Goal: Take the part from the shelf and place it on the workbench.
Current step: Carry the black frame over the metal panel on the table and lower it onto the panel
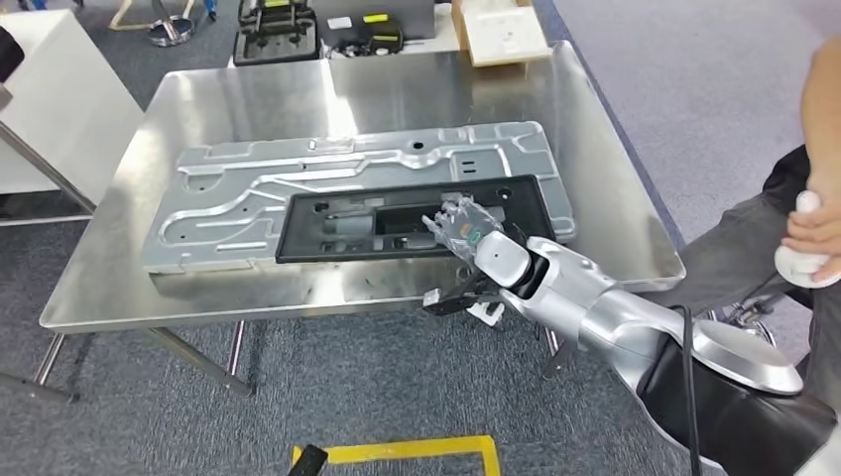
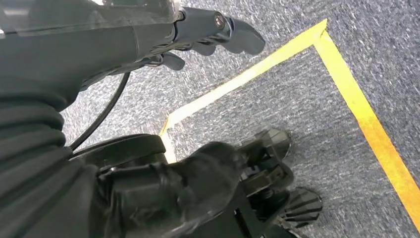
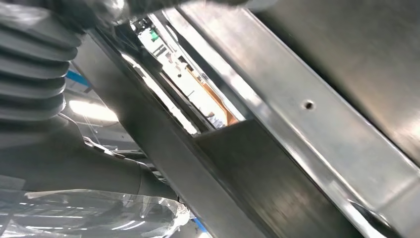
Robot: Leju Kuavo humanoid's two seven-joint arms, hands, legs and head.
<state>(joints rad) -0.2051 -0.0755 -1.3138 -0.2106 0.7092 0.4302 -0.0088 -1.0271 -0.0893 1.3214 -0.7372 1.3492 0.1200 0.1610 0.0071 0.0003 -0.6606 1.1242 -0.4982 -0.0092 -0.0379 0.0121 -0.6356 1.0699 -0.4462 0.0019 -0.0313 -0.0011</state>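
Observation:
The black rectangular part lies flat on the steel workbench, overlapping the front edge of a large silver stamped plate. My right hand rests on top of the part's right portion, fingers stretched across its surface; I cannot tell whether it grips the part. The right wrist view looks closely along the workbench's steel edge. My left hand hangs over the carpeted floor with its fingers loosely apart and nothing in them.
A seated person is close at the right, holding a white object. Black cases and a cardboard box stand behind the bench. A white table is at the left. Yellow tape marks the floor.

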